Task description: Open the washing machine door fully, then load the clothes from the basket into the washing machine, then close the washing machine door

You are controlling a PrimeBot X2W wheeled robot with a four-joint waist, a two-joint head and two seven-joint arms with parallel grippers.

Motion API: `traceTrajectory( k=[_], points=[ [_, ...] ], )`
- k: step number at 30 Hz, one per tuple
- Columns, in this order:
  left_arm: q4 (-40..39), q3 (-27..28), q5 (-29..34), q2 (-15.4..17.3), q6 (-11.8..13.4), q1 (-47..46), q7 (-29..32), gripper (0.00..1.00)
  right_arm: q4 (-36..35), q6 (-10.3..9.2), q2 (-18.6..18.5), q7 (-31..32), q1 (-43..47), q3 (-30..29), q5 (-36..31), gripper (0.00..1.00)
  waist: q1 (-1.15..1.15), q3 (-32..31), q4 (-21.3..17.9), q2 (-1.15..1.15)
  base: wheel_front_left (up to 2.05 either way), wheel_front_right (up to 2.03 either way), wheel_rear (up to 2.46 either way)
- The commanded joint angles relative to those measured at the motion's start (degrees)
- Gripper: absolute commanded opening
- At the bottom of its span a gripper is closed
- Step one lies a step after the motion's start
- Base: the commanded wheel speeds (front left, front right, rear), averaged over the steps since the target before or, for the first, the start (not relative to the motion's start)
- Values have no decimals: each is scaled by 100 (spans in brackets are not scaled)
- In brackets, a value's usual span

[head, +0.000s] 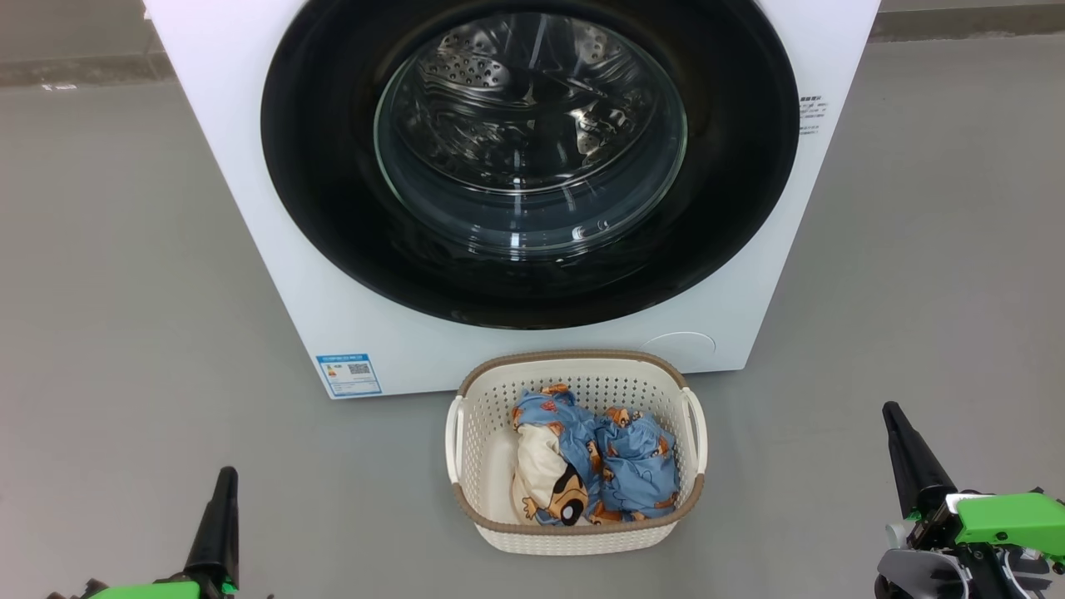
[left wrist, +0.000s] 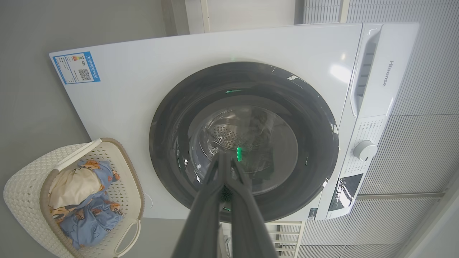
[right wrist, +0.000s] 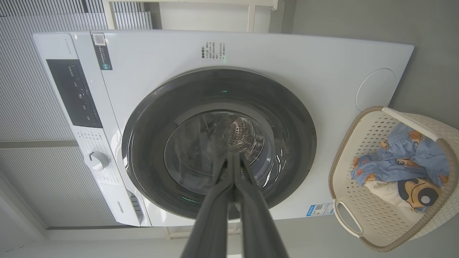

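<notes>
Head view puts the left gripper and the right gripper low at either side. Each has its two dark fingers pressed together into one point, with nothing between them. Both point forward and touch nothing.

The basket sits on the grey floor roughly midway between the two grippers, slightly ahead of their tips and apart from both. The clothes lie heaped inside it. The blue bear-print pieces are on the right gripper's side, and the cream piece with the cartoon figure is on the left gripper's side.

Just past the basket's far rim stands the washing machine. A small blue label sits low on its front, ahead of the left gripper. The washing machine door lies ahead of and between the grippers, well apart from both, shut flat against the white front. The steel drum shows through its glass. In each wrist view that arm's closed fingers aim at the door's glass.
</notes>
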Motion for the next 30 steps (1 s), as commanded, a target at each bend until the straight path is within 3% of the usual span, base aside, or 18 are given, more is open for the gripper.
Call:
traceTrajectory(
  k=[1, 19, 20, 30],
  points=[
    [-149, 198, 71, 55, -39, -245, 28, 0, -162, 2, -53, 31, -250, 106, -43, 0, 0, 0, 0, 0, 0, 0, 0],
    [-149, 206, 78, 49, -39, -245, 35, 0, -162, 2, -49, 36, -251, 100, -47, 0, 0, 0, 0, 0, 0, 0, 0],
    [0, 13, 1, -1, 0, -1, 8, 100, 0, 0, 1, 1, -1, -3, 0, 100, 0, 0, 0, 0, 0, 0, 0],
    [125, -55, 66, -53, 7, 140, -80, 100, 199, 1, 83, -64, 139, 46, -24, 100, 9, 0, 5, 0, 0, 0, 0]
  ],
)
